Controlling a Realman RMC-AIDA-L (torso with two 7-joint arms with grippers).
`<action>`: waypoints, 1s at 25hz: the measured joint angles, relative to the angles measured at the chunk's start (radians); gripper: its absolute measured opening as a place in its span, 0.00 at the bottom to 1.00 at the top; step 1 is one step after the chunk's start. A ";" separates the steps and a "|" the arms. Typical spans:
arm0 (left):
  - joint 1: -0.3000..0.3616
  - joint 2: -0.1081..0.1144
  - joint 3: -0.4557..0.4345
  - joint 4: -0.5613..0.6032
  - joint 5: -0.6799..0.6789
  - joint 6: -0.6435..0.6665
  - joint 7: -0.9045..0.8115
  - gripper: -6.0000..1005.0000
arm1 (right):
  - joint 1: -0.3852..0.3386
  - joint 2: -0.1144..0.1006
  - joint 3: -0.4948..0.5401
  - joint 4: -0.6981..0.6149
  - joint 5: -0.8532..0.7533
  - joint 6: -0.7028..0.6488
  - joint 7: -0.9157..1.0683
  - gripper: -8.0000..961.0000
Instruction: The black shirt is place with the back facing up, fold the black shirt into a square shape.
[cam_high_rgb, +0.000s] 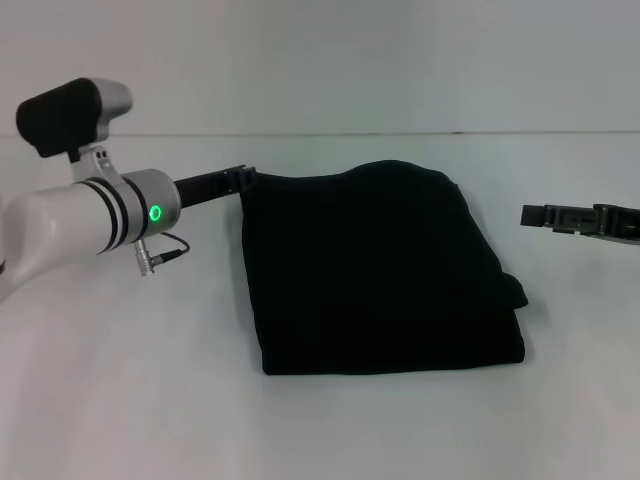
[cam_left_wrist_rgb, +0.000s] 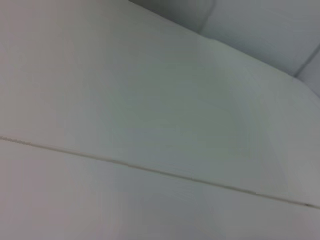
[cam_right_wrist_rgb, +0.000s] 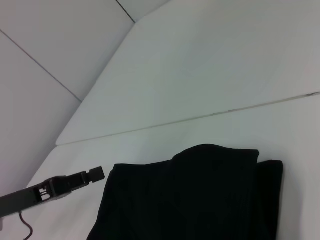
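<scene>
From the head camera, the black shirt (cam_high_rgb: 375, 275) lies folded into a rough square in the middle of the white surface (cam_high_rgb: 150, 400), its layers stacked with an uneven edge showing on the right side. The left claw (cam_high_rgb: 243, 177) reaches in from the left and its tip sits right at the shirt's far left corner — whether it touches the cloth, and whether it is spread or pressed together, cannot be told from here. The right claw (cam_high_rgb: 530, 215) hangs well apart from the shirt on the right, level with its far half; its state cannot be told either.

The left wrist camera shows only pale panels and a thin seam, with no shirt in it.

The right wrist camera looks across the surface (cam_right_wrist_rgb: 150, 145) at the black shirt (cam_right_wrist_rgb: 195, 200), its far edge humped in a soft curve. The left claw (cam_right_wrist_rgb: 95, 174) appears just beside the shirt's corner — seemingly a small gap between them.
</scene>
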 joint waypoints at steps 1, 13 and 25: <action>0.001 -0.001 -0.003 -0.001 -0.004 -0.010 0.000 0.10 | 0.000 0.000 0.000 0.000 0.000 -0.001 0.000 0.92; -0.027 -0.004 0.009 -0.047 0.003 -0.034 0.007 0.61 | -0.004 0.002 0.006 0.001 0.000 -0.002 0.007 0.92; -0.042 -0.007 0.071 -0.057 -0.004 -0.016 0.001 0.88 | -0.003 0.004 0.009 0.001 0.000 0.003 0.006 0.92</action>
